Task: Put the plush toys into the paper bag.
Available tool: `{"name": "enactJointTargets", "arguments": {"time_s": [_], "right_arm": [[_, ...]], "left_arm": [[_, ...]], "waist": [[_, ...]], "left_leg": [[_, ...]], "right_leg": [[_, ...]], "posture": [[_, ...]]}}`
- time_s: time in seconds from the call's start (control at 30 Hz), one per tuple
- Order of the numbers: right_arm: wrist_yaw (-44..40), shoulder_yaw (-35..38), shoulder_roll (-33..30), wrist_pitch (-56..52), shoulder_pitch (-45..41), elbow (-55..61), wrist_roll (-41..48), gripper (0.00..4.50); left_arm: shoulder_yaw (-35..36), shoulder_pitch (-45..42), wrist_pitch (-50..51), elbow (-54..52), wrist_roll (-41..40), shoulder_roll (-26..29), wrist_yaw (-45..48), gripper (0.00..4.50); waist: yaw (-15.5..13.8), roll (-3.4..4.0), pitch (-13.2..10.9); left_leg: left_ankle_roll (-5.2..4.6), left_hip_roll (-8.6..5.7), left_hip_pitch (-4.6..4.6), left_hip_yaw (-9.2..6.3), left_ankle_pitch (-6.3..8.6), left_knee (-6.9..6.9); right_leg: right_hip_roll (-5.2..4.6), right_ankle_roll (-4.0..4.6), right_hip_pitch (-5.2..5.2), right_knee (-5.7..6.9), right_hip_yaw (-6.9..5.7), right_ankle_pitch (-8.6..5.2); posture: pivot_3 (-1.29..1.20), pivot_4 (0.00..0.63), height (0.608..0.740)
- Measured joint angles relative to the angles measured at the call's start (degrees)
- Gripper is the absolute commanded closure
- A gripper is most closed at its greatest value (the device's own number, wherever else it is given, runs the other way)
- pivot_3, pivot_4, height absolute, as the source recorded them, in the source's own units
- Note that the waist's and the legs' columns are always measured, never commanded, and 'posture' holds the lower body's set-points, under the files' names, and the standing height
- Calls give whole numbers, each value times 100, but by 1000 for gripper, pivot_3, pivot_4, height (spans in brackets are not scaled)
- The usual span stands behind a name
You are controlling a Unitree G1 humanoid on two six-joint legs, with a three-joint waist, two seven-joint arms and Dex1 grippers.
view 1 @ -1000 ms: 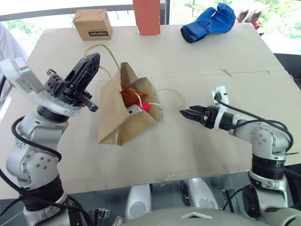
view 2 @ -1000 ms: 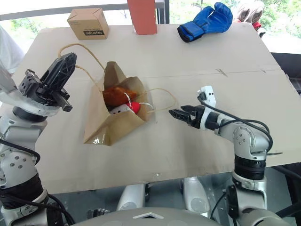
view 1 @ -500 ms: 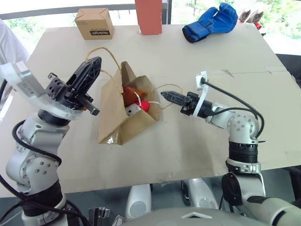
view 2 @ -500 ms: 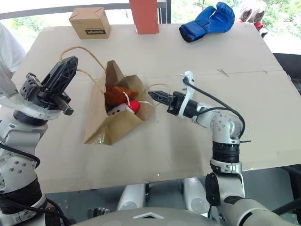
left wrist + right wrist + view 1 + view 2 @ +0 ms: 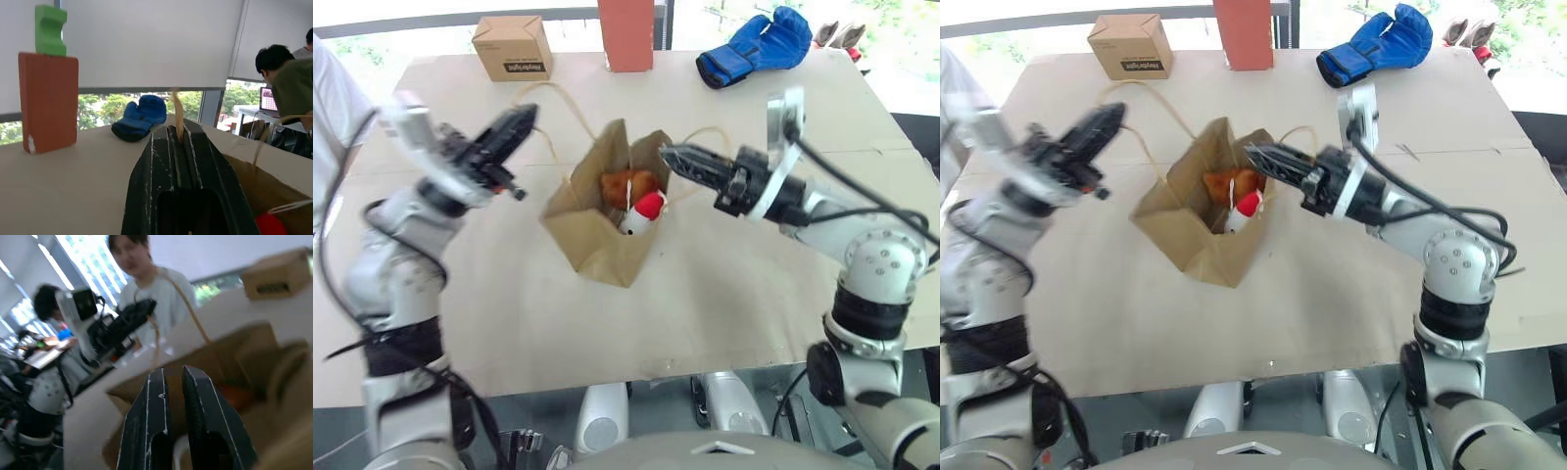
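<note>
The paper bag [image 5: 597, 235] stands at the middle of the table with its mouth open upward. Inside it sit the plush toys: a brown one [image 5: 625, 184] and a white one with a red tip [image 5: 646, 208]. My left gripper [image 5: 524, 119] is up and to the left of the bag, shut on one twisted loop handle [image 5: 178, 115], which rises between its fingers. My right gripper [image 5: 668, 155] is at the bag's right rim, fingers pressed together on the other handle [image 5: 156, 340].
A small cardboard box [image 5: 513, 47], a red block [image 5: 626, 34] and a blue padded glove [image 5: 754, 44] stand along the table's far edge. A green block [image 5: 50, 29] tops the red one. People [image 5: 288, 78] are beyond the table.
The bag shifted to the right and turned a little, still standing with its mouth up. My right gripper rose to the near handle and shut. My left gripper moved forward, holding its handle.
</note>
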State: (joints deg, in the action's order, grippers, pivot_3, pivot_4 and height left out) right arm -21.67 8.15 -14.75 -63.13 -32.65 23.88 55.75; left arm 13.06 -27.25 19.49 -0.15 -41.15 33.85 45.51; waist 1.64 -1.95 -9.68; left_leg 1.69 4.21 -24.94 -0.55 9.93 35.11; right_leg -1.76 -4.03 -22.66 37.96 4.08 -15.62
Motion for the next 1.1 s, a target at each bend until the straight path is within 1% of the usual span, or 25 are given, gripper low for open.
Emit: {"name": "enactJointTargets", "arguments": {"time_s": [0.03,0.07,0.1,0.13,0.17,0.2,0.23,0.3,0.33,0.37,0.47,0.5,0.53,0.6,0.7,0.77,0.83,0.87,0.9,0.93,0.97,1.0,1.03,1.07,1.1], "right_arm": [[0,-10,-68,1,4,51,10,3484],[-5,21,-176,15,4,178,38,3128],[-39,23,-320,24,4,309,67,2709],[-85,29,-534,24,3,504,129,2155],[-149,107,-791,10,4,719,311,1562],[-165,155,-878,5,3,771,388,1231],[-179,182,-984,-5,4,809,469,765],[-254,219,-1340,-47,32,911,672,18],[-369,284,-1639,-70,89,958,886,0],[-422,356,-1768,-83,127,965,971,0],[-601,452,-2161,-84,226,968,1208,0],[-660,447,-2219,-63,233,969,1264,0],[-679,447,-2232,-48,234,969,1294,0],[-738,358,-2270,20,178,956,1341,0],[-785,248,-2230,125,-5,926,1343,0],[-1013,69,-2312,252,-45,965,1262,0],[-1404,-211,-2707,433,284,1044,837,0],[-1603,-421,-2868,555,506,1031,507,250],[-1690,-540,-2915,630,583,1020,345,543],[-1844,-825,-2953,881,685,965,-55,763],[-1949,-1138,-2928,1137,762,854,-454,1282],[-1973,-1247,-2910,1217,790,810,-579,1767],[-2045,-1520,-2798,1440,821,680,-907,2196],[-2056,-1803,-2591,1691,816,517,-1258,2647],[-2046,-2121,-2253,1974,791,265,-1631,3111]], "left_arm": [[-87,-7,34,88,46,1,107,4154],[-143,-6,96,154,47,3,246,3804],[-147,-1,157,164,31,34,361,3604],[-117,25,238,164,-18,134,484,3092],[62,88,362,163,-139,301,594,2576],[175,118,406,161,-188,365,606,2185],[290,153,458,148,-236,423,613,1767],[543,333,663,66,-397,599,674,922],[705,599,862,-112,-550,715,719,398],[778,754,968,-196,-635,767,749,11],[997,1272,1351,-608,-992,833,849,11],[1027,1416,1491,-783,-1126,836,875,11],[1037,1477,1552,-868,-1198,836,900,11],[1153,1875,1746,-1340,-1386,908,921,11],[1175,2283,1806,-1787,-1413,939,923,11],[1208,2606,1846,-2118,-1474,909,822,11],[1381,3001,1860,-2452,-1544,842,700,11],[1420,3203,1861,-2553,-1541,809,652,1],[1422,3266,1861,-2588,-1539,787,642,0],[1425,3351,1858,-2666,-1536,741,573,0],[1425,3411,1849,-2737,-1531,709,523,0],[1421,3423,1849,-2760,-1531,706,514,0],[1420,3434,1837,-2808,-1522,698,444,0],[1407,3436,1794,-2872,-1491,665,367,0],[1341,3450,1720,-2998,-1397,593,258,0]], "waist": [[41,1,0],[86,2,-1],[108,2,-2],[117,3,-3],[121,3,-3],[117,2,-2],[113,3,-2],[98,4,-3],[89,3,-3],[83,3,-3],[63,1,-4],[47,1,-4],[41,1,-4],[61,1,-4],[79,4,-6],[63,3,-5],[24,-2,-2],[14,-1,-3],[12,1,-4],[19,0,-3],[28,-1,-3],[33,-1,-3],[39,-1,-3],[51,-3,-1],[68,-3,-1]], "left_leg": [[0,0,-1,3,0,-2],[-1,2,-4,4,1,-5],[-2,4,-4,4,2,-8],[-2,6,-2,2,1,-21],[-2,10,3,-2,2,-33],[-2,11,8,-3,2,-39],[-2,11,8,-4,1,-40],[-2,11,8,-1,2,-41],[-2,10,4,4,2,-40],[-2,8,5,7,2,-39],[-2,6,5,10,1,-32],[-1,6,5,9,1,-26],[-1,7,6,8,1,-23],[-1,8,6,15,1,-16],[-2,8,9,24,1,-16],[-2,8,9,19,1,-19],[-3,6,5,18,3,-19],[-4,4,4,21,4,-19],[-3,4,3,24,4,-19],[-3,4,7,24,4,-19],[-3,5,8,22,3,-15],[-3,6,9,23,3,-14],[-2,6,12,23,2,-13],[-2,6,17,22,2,-9],[-2,6,17,23,2,-9]], "right_leg": [[0,0,-3,-1,3,0],[0,-1,-7,0,5,0],[3,0,-10,0,5,0],[6,1,-13,0,5,-1],[11,3,-13,1,4,-2],[12,3,-13,0,3,-3],[12,5,-13,1,2,-3],[10,5,-12,-2,3,-4],[5,4,-11,-9,4,-3],[0,4,-9,-10,4,-4],[-8,6,-7,-12,4,-5],[-8,20,-7,-10,3,-13],[-7,23,-6,-9,2,-15],[-10,25,-5,-9,4,-15],[-13,25,-7,-8,10,-15],[-12,26,-8,-9,8,-15],[-16,26,-5,-14,5,-17],[-18,26,-6,-19,6,-17],[-19,26,-8,-19,7,-17],[-18,26,-6,-19,7,-17],[-16,26,-7,-17,7,-17],[-15,26,-7,-16,7,-17],[-16,26,-7,-13,7,-17],[-14,26,-7,-13,7,-17],[-13,26,-6,-12,9,-17]], "posture": [[0,150,740],[0,150,740],[0,150,740],[0,150,740],[0,150,740],[0,150,740],[0,150,740],[0,150,740],[0,150,740],[0,150,740],[0,150,740],[0,150,740],[0,150,740],[0,150,740],[0,150,740],[0,150,740],[0,150,740],[0,150,740],[0,150,740],[0,150,740],[0,150,740],[0,150,740],[0,150,740],[0,150,740],[0,150,740]]}}
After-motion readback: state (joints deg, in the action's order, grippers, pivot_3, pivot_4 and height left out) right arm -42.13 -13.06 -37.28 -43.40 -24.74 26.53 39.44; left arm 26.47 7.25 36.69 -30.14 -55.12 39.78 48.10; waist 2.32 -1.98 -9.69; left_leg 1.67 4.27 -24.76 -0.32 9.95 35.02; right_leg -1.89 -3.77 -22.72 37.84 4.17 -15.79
